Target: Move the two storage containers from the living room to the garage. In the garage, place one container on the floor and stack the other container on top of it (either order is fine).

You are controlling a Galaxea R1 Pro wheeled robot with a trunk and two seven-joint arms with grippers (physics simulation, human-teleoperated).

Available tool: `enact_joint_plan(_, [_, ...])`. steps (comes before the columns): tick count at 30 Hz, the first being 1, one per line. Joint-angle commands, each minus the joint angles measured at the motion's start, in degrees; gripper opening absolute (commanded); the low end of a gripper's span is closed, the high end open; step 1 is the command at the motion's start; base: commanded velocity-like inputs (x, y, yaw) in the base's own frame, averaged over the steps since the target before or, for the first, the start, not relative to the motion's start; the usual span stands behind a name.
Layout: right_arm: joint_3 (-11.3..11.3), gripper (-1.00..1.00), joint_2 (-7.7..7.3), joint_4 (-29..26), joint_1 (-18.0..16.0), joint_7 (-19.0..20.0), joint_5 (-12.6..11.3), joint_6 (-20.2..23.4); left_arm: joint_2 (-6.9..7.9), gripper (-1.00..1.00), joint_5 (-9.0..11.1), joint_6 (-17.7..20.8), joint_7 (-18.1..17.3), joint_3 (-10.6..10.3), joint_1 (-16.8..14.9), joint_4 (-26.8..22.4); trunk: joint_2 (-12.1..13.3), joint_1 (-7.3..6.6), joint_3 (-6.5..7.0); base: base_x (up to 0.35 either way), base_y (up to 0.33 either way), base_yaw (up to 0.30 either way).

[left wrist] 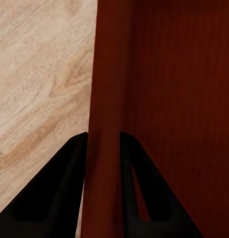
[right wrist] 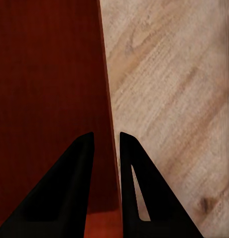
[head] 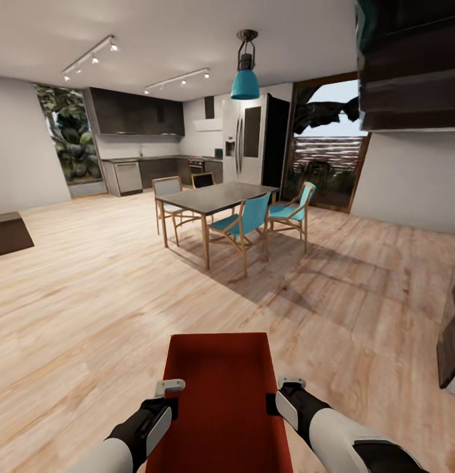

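Observation:
One red-orange storage container (head: 220,394), long and lidless, is carried low in front of me over light wood planks. My left gripper (head: 167,402) is shut on its left wall and my right gripper (head: 280,399) on its right wall. In the left wrist view the two dark fingers (left wrist: 70,188) straddle the ribbed red wall (left wrist: 102,89). The right wrist view has the right gripper (right wrist: 106,141) pinching the container's edge (right wrist: 110,109), with planks beyond. The container's near end is cut off by the picture's edge. The garage is out of view.
Ahead stands a dining table (head: 217,197) with teal chairs (head: 243,223); a kitchen (head: 142,171) lies behind it. A glass door (head: 325,164) is at back right. A dark low block (head: 7,233) sits left, and a dark object (head: 450,335) is close on the right.

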Motion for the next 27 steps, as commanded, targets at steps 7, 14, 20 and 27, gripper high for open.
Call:
enact_joint_plan(7, [1.1,-1.00,0.04,-0.3,-0.1,-0.4,0.1,-2.0,0.33,-1.00,0.6,1.4,0.8,-0.4,0.0,0.0,0.0,-0.01,0.33,0.000,0.000,-0.265])
enact_joint_plan(14, [1.0,-1.00,-0.04,-0.3,-0.1,-0.3,0.1,-2.0,0.33,-1.00,0.6,1.4,0.8,-0.4,0.0,0.0,0.0,-0.01,0.71,0.000,0.000,-0.263])
enact_joint_plan(20, [1.0,-1.00,0.04,-0.3,-0.1,-0.3,0.1,-2.0,0.33,-1.00,0.6,1.4,0.8,-0.4,0.0,0.0,0.0,-0.01,1.04,0.000,0.000,-0.256])
enact_joint_plan(27, [1.0,-1.00,0.16,-0.3,-0.1,-0.4,0.0,-1.9,0.33,-1.00,0.6,1.4,0.8,-0.4,0.0,0.0,0.0,-0.01,1.01,0.000,0.000,-0.111])
